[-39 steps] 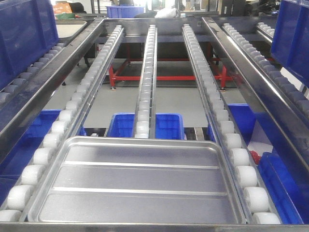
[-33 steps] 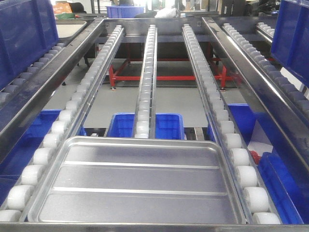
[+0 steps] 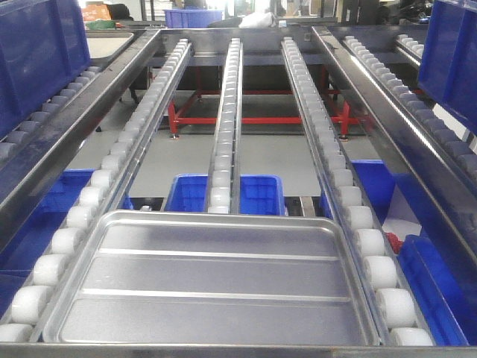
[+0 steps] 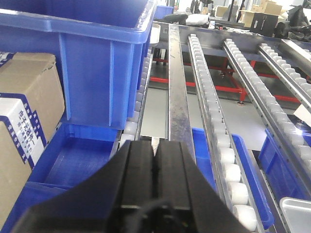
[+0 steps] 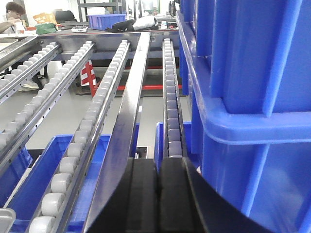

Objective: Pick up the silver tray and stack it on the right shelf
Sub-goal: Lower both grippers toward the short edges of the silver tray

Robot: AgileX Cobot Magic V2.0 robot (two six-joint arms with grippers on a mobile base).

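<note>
Your left gripper [image 4: 155,148] has its black fingers pressed together with nothing between them. Your right gripper [image 5: 158,167] is the same, closed up and empty. Both point straight down the lanes, the left beside a tall blue plastic crate [image 4: 97,63] and the right beside another blue plastic crate [image 5: 252,73].

The shiny rectangular silver metal tray with rounded corners and two raised ridges [image 3: 212,280] lies between your two hands, so it is inward from each. In the left wrist view only its corner [image 4: 297,216] shows, low on the right. A grey rounded corner at the bottom left of the right wrist view is probably its other end.

The tray rests flat on the near end of the steel-framed roller rack of small white wheels [image 3: 225,134]. Its long axis and its ridges run across the rails, so one short end faces each hand. Neither arm looks clearly nearer. I judge that both hands must open and turn inward to reach those ends.
</note>
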